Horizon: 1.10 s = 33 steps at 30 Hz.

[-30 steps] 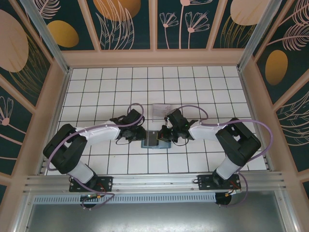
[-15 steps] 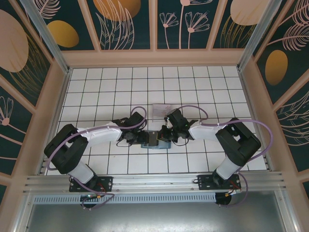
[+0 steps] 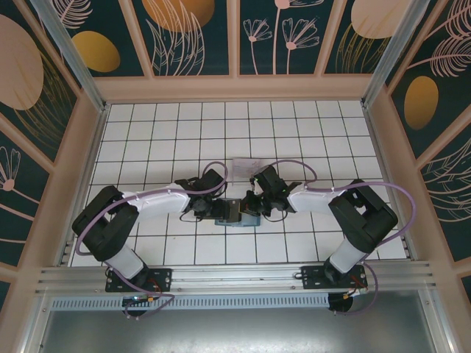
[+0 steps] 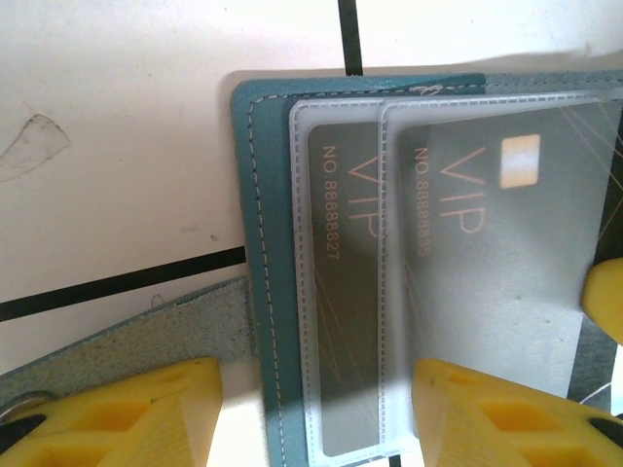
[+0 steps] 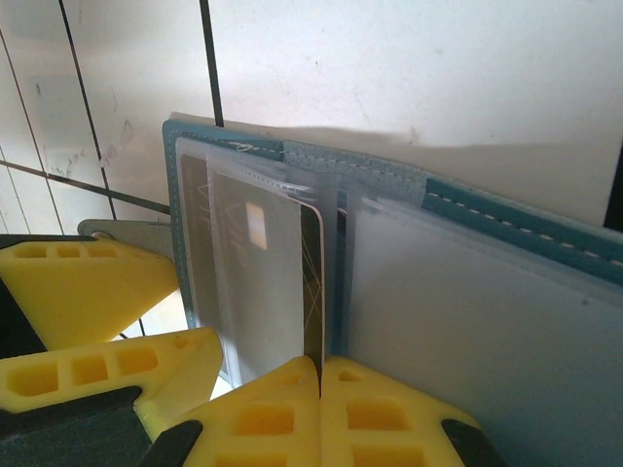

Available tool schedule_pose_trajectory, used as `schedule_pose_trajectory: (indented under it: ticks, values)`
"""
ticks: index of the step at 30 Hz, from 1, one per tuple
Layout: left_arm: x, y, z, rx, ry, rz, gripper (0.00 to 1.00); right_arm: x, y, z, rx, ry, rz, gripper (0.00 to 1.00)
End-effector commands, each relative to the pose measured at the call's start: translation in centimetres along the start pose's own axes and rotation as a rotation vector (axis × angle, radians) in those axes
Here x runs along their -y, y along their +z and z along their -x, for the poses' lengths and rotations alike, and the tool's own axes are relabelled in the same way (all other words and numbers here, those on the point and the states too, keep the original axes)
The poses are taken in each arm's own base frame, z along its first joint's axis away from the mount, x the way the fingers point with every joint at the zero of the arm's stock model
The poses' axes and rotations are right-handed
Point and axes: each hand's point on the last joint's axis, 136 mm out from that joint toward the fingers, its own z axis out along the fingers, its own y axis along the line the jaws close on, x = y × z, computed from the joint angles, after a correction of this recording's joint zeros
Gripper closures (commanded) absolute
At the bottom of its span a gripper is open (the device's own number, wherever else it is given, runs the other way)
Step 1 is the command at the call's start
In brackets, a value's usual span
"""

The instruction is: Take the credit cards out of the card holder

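Slate-blue leather card holder (image 4: 265,243) lies open on white tiled table (image 4: 117,88), btwn the arms. Grey VIP credit cards (image 4: 458,263) sit in clear sleeves. Left fingers (image 4: 127,413) spread apart, straddling holder's edge w/o gripping. Right fingers (image 5: 380,409) pinched shut on one upright sleeved card's edge.

The slate-blue card holder (image 5: 487,219) lay open across mid-frame on white tiles (image 5: 389,68), with grey credit cards (image 5: 258,282) in clear sleeves at centre left. At bottom centre the right gripper (image 5: 319,389) had its 2 yellow fingers pressed together, 1 card's dark edge meeting their seam (pinch unclear). The left gripper (image 5: 200,311) stood spread at lower left.
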Motion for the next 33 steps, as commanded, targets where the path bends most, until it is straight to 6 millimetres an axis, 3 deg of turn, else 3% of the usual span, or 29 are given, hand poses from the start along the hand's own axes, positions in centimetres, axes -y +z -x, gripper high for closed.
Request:
schedule_pose_trajectory:
  ticks: [1, 10, 21, 33]
  values:
    - [-1.5, 0.8, -0.9, -0.042, 0.026, 0.098, 0.44, 1.4, 0.2, -0.5, -0.035, 0.021, -0.056, 0.98]
    - [-3.8, 2.0, -2.4, -0.101, 0.042, 0.232, 0.49, 1.3, 0.0, -0.5, -0.030, 0.016, -0.057, 0.98]
    - [-5.1, 2.4, -3.4, -0.124, 0.025, 0.273, 0.52, 2.3, -0.4, -1.1, -0.029, 0.018, -0.083, 0.98]
    - [-4.5, 2.7, -3.7, -0.127, -0.003, 0.230, 0.51, 3.5, -1.4, -1.5, -0.005, 0.028, -0.108, 0.98]
